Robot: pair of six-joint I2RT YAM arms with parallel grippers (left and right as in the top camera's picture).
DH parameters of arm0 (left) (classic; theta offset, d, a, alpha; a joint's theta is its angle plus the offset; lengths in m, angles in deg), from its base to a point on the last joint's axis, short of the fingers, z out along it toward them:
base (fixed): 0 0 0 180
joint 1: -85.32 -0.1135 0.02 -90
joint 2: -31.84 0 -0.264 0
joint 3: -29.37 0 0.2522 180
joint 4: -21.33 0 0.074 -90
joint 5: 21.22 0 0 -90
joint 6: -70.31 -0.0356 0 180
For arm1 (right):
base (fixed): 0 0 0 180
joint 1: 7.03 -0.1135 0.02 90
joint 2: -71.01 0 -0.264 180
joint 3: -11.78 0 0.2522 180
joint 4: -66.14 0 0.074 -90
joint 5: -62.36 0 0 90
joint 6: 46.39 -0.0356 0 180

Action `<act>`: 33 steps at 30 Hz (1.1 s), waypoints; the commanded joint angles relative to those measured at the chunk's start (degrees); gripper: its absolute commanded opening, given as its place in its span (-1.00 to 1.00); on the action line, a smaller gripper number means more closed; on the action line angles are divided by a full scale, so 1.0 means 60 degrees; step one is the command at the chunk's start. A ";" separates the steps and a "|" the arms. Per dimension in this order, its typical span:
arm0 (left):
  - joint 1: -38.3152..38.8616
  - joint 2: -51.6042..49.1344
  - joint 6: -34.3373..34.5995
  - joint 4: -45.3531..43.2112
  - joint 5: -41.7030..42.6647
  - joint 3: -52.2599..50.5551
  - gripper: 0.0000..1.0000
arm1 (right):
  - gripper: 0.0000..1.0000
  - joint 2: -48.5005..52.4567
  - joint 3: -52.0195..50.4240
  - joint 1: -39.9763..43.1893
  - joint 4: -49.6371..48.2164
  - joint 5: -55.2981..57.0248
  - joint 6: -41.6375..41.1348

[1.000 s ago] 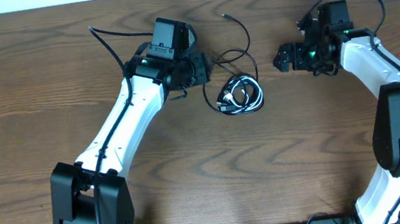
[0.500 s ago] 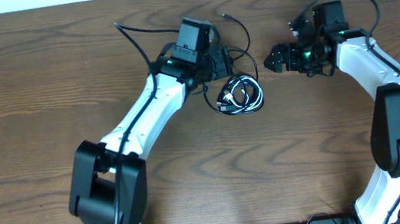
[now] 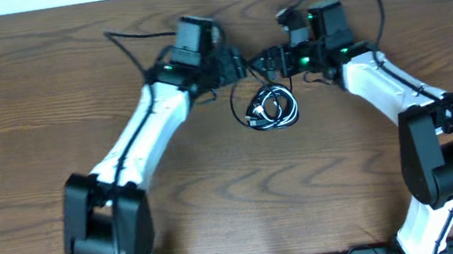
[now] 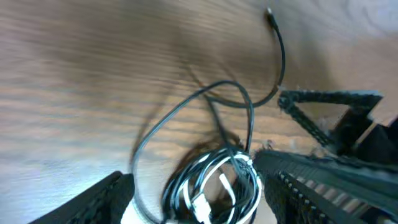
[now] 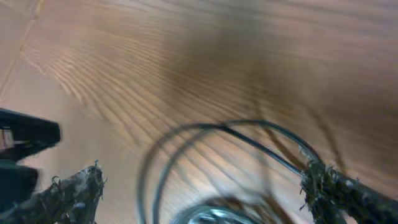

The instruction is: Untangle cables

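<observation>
Black cord, white cord, brown table (dark wavy grain).

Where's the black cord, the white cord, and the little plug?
black cord [image 4: 168, 117], left wrist view, on its big loop.
white cord [image 4: 247, 167], left wrist view, in the coil.
plug [image 4: 268, 12], left wrist view, the black cord's tip.

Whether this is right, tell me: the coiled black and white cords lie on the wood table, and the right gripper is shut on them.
Wrong on the grip: the right gripper is open, fingers wide apart, as the right wrist view shows. The coiled black and white cords do lie on the wood table.
</observation>
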 commanded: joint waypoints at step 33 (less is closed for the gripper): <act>0.2401 -0.0718 -0.4131 0.3002 -0.0124 0.0178 -0.09 | 0.89 -0.0488 -0.0004 0.3056 0.4892 0.1931 -0.0954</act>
